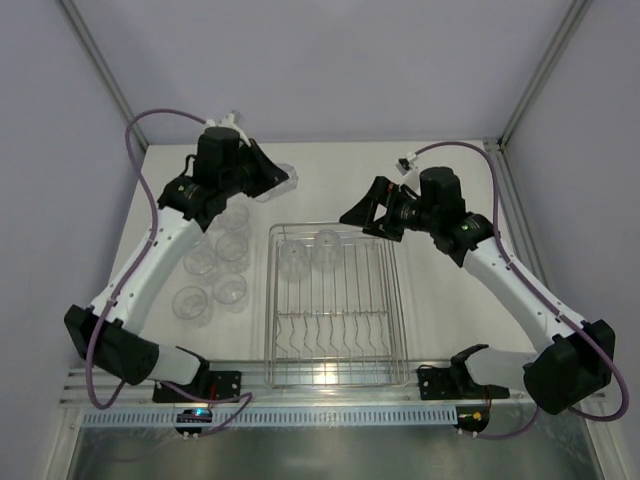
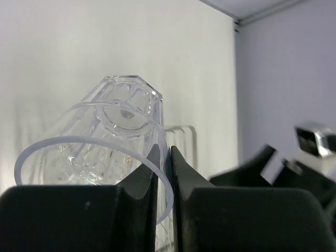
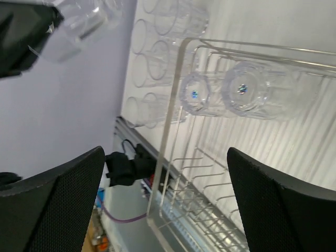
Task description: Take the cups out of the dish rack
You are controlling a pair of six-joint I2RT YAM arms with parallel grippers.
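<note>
- At the far left of the table (image 1: 330,170), the left gripper (image 2: 164,152) pinches the rim of a tilted cup (image 2: 105,131), its arm stretched forward.
- The right gripper (image 1: 362,212), spread wide, hovers at the far edge of the dish rack (image 1: 401,300), arm bent inward.
- Two cups (image 1: 293,258) sit upturned in the rack; other cups (image 1: 232,250) stand left of it.
</note>
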